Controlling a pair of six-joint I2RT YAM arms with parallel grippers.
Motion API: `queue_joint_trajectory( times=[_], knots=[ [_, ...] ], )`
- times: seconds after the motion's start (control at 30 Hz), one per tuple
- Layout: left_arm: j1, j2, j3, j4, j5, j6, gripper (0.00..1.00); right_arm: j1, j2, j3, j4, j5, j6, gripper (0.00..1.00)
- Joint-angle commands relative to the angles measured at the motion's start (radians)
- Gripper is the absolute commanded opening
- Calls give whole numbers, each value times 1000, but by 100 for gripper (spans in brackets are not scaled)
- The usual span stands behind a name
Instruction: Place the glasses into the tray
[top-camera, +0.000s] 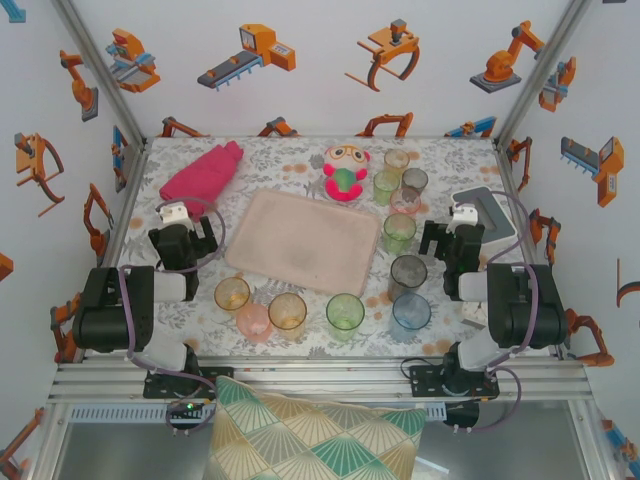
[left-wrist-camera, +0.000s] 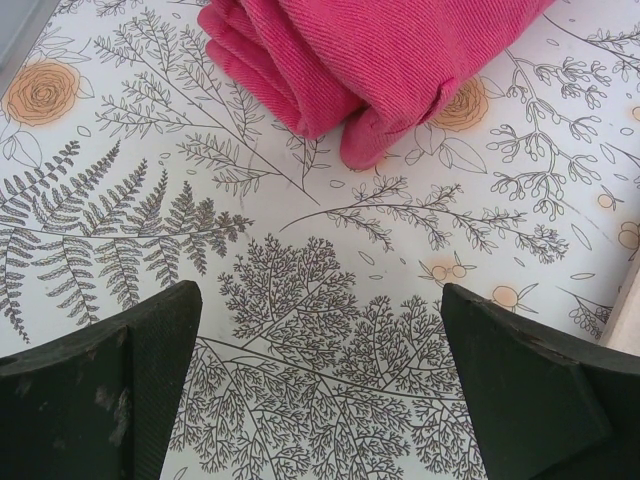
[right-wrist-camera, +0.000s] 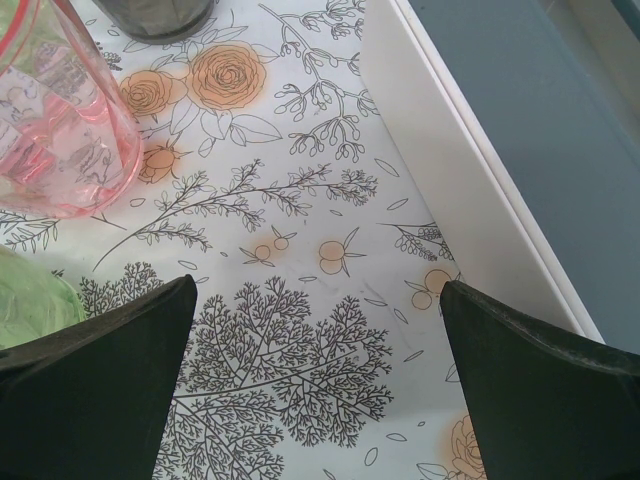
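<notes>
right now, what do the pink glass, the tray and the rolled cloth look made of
Pink glass: clear tinted plastic or glass, glossy; the floral pattern beneath shows through it. Tray: matte beige-pink, likely plastic or rubber; no glare. Cloth: woven magenta fabric; diagonal weave ribs and soft folds show.

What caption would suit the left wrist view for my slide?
Black two-finger left gripper, open, above the botanical-print table, facing a rolled magenta fabric cloth.

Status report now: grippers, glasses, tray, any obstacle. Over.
Left gripper and right gripper: jaws open, empty. Glasses all on the table around the tray, none inside. Plush toy and pink cloth on the far side, not blocking.
</notes>
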Motion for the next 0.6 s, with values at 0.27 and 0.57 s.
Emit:
queue_joint_trajectory(
  times=[0.27,0.57],
  knots=[
    [-3,6,20,3,-2,15,97,-6,-3,19,34,1,-6,99],
    [-9,5,23,0,2,26,97,-6,-4,16,29,90,23,99]
  ],
)
